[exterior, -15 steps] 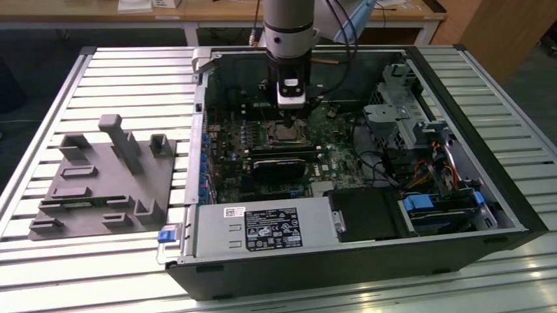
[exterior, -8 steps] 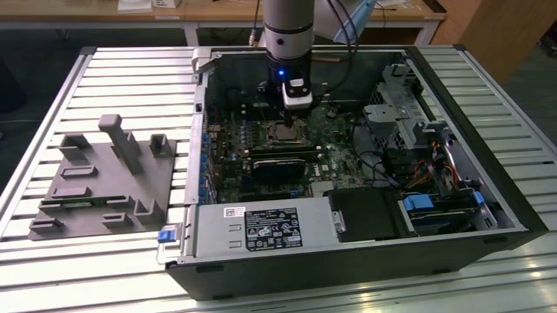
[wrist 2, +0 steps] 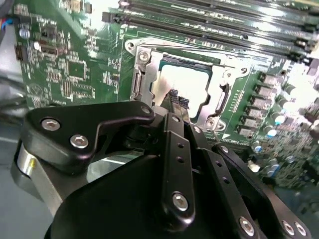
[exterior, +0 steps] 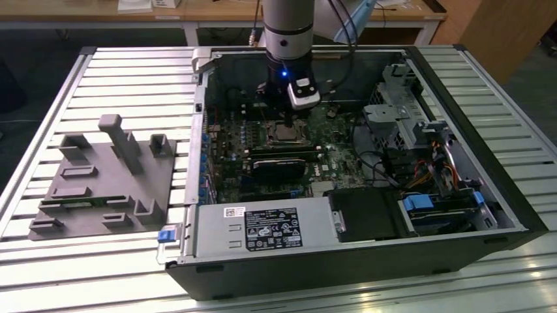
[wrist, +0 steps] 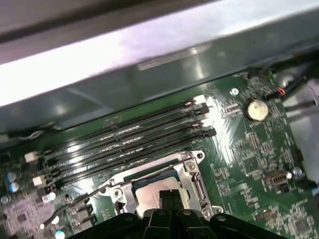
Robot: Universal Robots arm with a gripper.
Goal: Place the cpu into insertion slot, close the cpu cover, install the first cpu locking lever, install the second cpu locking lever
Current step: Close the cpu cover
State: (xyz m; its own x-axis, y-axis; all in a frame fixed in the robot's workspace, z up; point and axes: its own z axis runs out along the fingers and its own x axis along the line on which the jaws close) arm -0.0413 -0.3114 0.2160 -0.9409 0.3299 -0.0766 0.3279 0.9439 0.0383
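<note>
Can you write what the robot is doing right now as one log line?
gripper: shut, tips over cpu | cpu cover: down flat on green board | cpu: showing through cover's window

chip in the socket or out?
In. Both wrist views show the chip lying flat inside the socket, beneath the hand.

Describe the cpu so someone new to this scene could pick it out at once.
Inside the open computer case, look at the green circuit board beside the long black memory slots. There a square metal frame surrounds the cpu, right under the gripper. It is the one flat, silvery-grey square, unlike the dark slots nearby.
</note>
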